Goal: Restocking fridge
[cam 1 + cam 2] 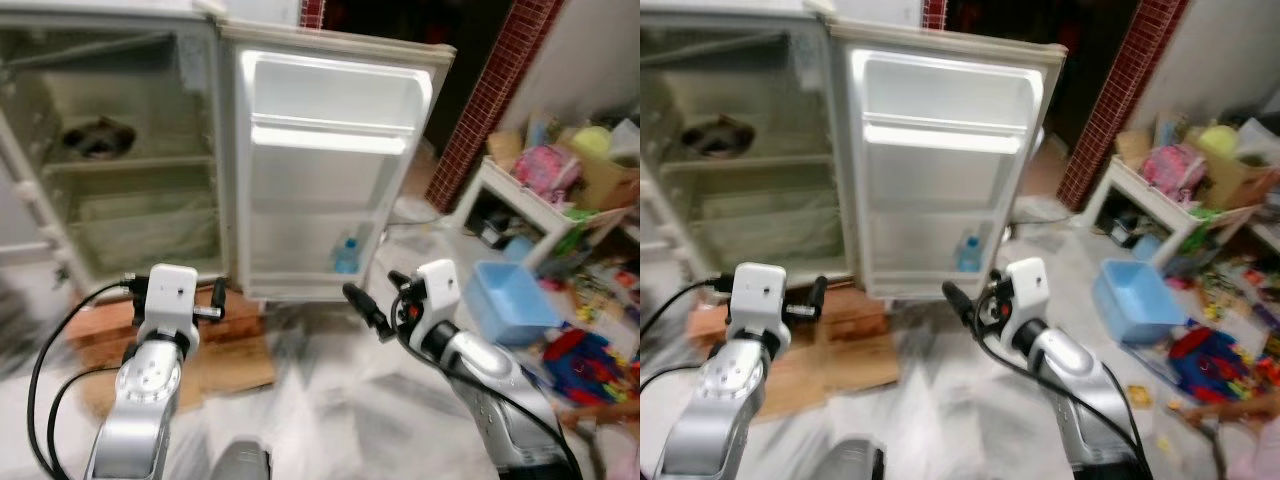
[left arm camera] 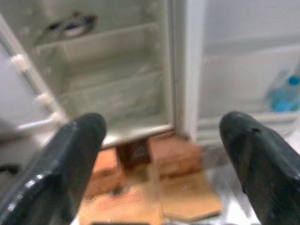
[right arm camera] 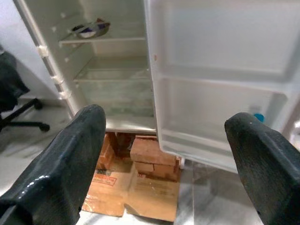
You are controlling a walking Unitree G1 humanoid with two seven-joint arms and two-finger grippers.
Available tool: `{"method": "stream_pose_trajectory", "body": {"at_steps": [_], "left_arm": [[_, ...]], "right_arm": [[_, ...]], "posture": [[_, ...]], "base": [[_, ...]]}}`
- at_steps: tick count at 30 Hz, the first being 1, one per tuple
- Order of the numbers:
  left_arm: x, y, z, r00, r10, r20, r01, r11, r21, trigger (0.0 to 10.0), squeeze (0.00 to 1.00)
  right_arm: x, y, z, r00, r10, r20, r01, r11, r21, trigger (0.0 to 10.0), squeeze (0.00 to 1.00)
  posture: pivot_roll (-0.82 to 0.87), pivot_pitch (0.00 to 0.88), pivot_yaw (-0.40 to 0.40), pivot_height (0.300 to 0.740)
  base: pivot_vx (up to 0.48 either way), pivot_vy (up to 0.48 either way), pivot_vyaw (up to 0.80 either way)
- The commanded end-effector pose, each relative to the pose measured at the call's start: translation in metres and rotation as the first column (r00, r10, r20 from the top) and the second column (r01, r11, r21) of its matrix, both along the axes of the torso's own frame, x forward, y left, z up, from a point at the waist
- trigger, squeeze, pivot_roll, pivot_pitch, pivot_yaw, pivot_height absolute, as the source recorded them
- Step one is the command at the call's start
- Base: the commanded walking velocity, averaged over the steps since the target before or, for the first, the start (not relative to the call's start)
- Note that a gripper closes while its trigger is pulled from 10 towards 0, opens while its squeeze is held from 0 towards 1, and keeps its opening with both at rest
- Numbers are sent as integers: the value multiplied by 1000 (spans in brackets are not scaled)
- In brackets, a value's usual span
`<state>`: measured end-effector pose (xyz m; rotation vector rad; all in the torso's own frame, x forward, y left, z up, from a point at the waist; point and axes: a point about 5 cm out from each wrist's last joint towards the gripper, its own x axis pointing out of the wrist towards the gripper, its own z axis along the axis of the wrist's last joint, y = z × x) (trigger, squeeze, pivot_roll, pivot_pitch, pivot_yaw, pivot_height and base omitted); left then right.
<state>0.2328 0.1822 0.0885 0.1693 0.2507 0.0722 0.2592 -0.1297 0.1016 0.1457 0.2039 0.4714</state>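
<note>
left gripper (image 2: 164,154) jaws spread wide, nothing in them | right gripper (image 3: 164,154) same, wide and empty | both held low in frame before the open fridge (image 1: 120,160) | one blue bottle (image 1: 346,256) in door (image 1: 330,180) bottom shelf | bricks (image 3: 150,157) and cardboard (image 3: 136,192) on pale marble floor (image 1: 330,400) | toy clutter right, blue tub (image 1: 512,298)

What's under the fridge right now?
The fridge stands on stacked bricks, with flattened cardboard on the floor before them. How many bricks sit further back is hidden by the cabinet and open door.
</note>
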Motion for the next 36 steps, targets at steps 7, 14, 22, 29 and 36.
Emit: {"method": "stream_pose_trajectory", "body": {"at_steps": [7,14,22,29,36], "left_arm": [[12,-7,9,997,-19,71,18,1000,12,10000,0],[19,-8,14,994,-24,107,22,1000,21,10000,0],[19,-9,13,994,-20,110,18,1000,16,10000,0],[19,-8,12,994,-12,106,12,1000,1,10000,0],[16,-4,10,993,57,104,-54,998,-27,10000,0]], "right_arm": [[6,-14,13,986,-146,82,142,989,49,10000,0],[11,-15,18,976,-194,97,188,980,69,10000,0],[22,-9,20,976,-188,109,183,981,56,10000,0],[27,-10,26,974,-182,133,174,982,68,10000,0],[28,-8,32,975,-144,169,134,988,71,10000,0]], "posture": [[58,0,-56,740],[53,0,-55,740],[60,0,-59,740],[60,0,-63,740],[59,0,-73,740]], "base": [[0,0,0],[0,0,0],[204,-327,0],[349,-323,0],[459,0,0]]}}
